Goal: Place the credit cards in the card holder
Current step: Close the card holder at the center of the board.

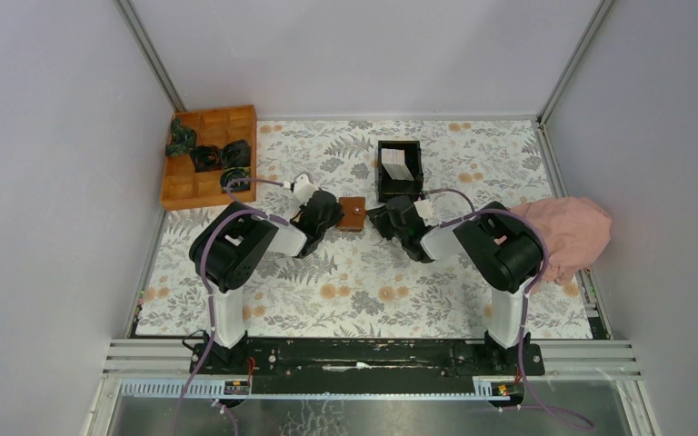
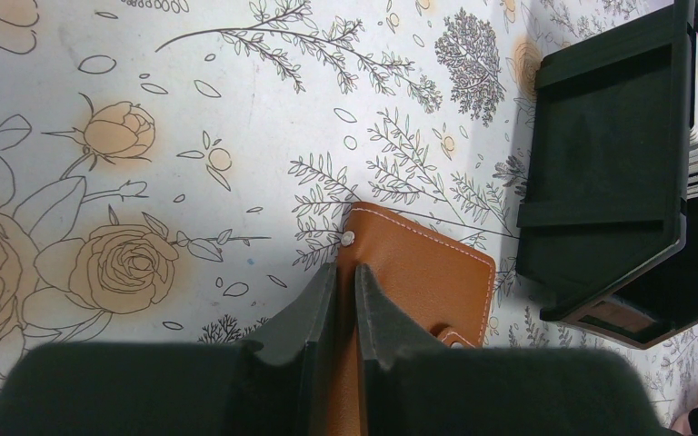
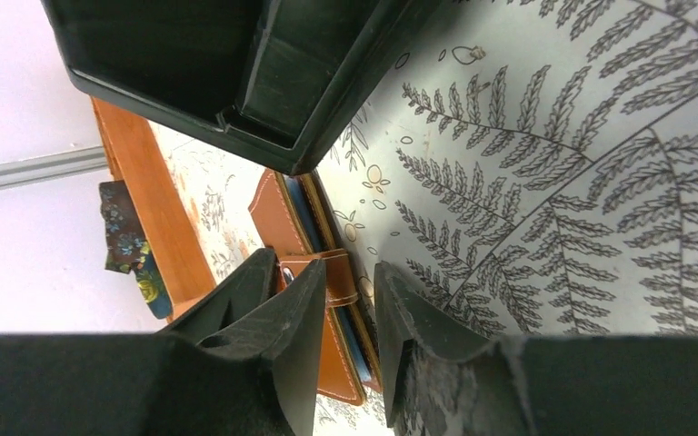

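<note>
Low at frame centre, the left gripper (image 2: 344, 271) clamps the card holder (image 2: 427, 282) by its edge — the right gripper (image 3: 349, 272) hangs parted just beside it.

Near end of the card holder (image 2: 427, 272) beneath the left gripper (image 2: 344, 277) (black box (image 2: 600, 154) partly past the right edge)
</note>
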### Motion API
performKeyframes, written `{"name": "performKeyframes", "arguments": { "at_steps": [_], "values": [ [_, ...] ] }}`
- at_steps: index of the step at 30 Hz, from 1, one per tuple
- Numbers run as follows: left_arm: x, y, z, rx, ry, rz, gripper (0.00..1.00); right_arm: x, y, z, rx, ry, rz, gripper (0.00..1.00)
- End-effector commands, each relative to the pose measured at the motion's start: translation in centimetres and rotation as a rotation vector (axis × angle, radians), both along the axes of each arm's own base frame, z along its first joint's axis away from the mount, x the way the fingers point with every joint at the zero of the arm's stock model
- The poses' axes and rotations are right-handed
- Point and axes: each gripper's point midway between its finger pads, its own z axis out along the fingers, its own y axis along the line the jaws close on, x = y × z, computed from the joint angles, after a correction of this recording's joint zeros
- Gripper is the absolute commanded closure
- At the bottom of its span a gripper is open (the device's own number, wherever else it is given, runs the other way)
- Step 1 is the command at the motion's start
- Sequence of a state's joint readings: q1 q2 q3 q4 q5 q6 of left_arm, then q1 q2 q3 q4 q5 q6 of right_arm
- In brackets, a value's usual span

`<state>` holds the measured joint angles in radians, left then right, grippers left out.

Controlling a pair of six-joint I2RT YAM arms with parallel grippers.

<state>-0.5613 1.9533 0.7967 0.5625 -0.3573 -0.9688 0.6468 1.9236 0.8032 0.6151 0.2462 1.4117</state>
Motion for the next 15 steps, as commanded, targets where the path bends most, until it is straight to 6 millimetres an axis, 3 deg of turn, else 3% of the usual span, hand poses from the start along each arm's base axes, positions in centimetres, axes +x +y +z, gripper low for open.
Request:
{"name": "performKeyframes", "arguments": {
  "at_steps": [1, 15],
  "values": [
    [-14.5, 6.8, -13.5, 0.363, 0.597, -0.134, 1.00, -0.4, 0.0, -1.7, 0.003, 0.016, -0.023, 0.67],
    [-14.5, 6.9, -13.6, 0.371, 0.601, -0.135, 1.00, 0.0, 2.0, -1.7, 0.059, 0.000, 0.035, 0.67]
  ]
}}
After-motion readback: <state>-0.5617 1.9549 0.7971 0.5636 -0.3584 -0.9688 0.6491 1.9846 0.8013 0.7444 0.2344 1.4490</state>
